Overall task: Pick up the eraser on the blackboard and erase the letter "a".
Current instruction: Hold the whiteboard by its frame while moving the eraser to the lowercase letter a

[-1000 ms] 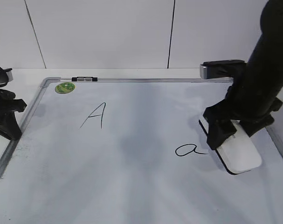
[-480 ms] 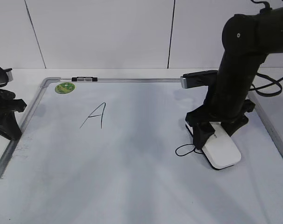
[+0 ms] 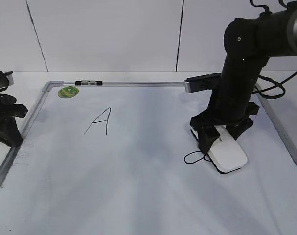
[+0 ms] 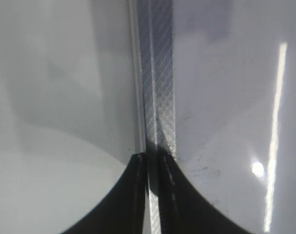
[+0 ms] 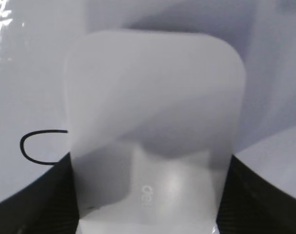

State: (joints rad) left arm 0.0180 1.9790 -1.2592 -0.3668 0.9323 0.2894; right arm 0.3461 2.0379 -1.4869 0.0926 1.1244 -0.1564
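Note:
My right gripper [image 3: 217, 139] is shut on the white eraser [image 3: 228, 155] and presses it flat on the blackboard [image 3: 138, 161]. The eraser covers the right part of the letter "a" [image 3: 193, 157]; only its left loop shows. In the right wrist view the eraser [image 5: 152, 112] fills the middle between the jaws [image 5: 148, 195], with the loop of the "a" [image 5: 40, 146] at its left edge. My left gripper [image 3: 6, 122] rests at the board's left frame; in the left wrist view its jaws [image 4: 151, 165] are shut over the grey frame strip [image 4: 157, 87].
A capital "A" [image 3: 100, 121] is drawn at the board's upper left. A green round sticker [image 3: 68, 91] sits in the top left corner, next to a small black clip [image 3: 88, 83] on the top frame. A white wall stands behind.
My right gripper has slid the eraser left across the board, over the tail and right part of the "a". The left arm has not moved.

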